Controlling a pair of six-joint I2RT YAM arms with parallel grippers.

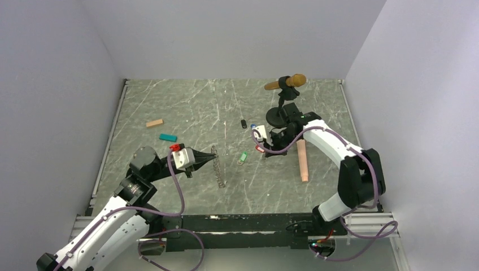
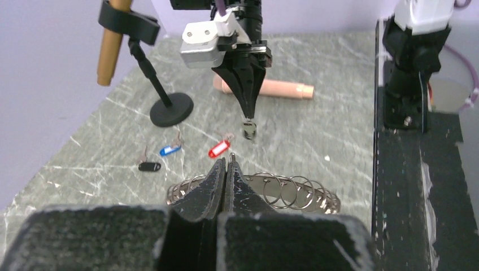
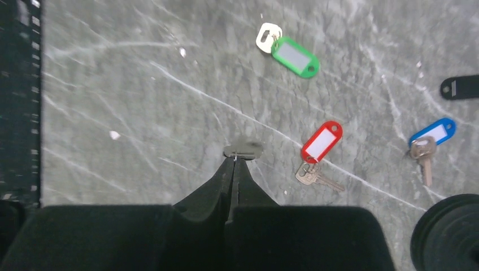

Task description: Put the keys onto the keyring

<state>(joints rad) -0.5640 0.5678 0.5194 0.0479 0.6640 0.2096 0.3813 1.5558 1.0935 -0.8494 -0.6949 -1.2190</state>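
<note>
Pinching the keyring (image 2: 294, 192) by its rim, your left claw (image 2: 226, 165) is pressed together; your right claw (image 3: 234, 161) nips a small metal key (image 3: 243, 150), red-tagged key (image 3: 321, 141) lying near on the tabletop (image 3: 141, 113)

A grey marbled table (image 1: 169, 101) carries a tan wooden block (image 1: 154, 123) near a teal block (image 1: 168, 138) (both lying flat). A gold microphone (image 1: 288, 82) sits clipped in a black round-based stand (image 1: 277, 117). Nearby lies a peach cylinder (image 1: 303, 160), possibly another microphone.
</note>
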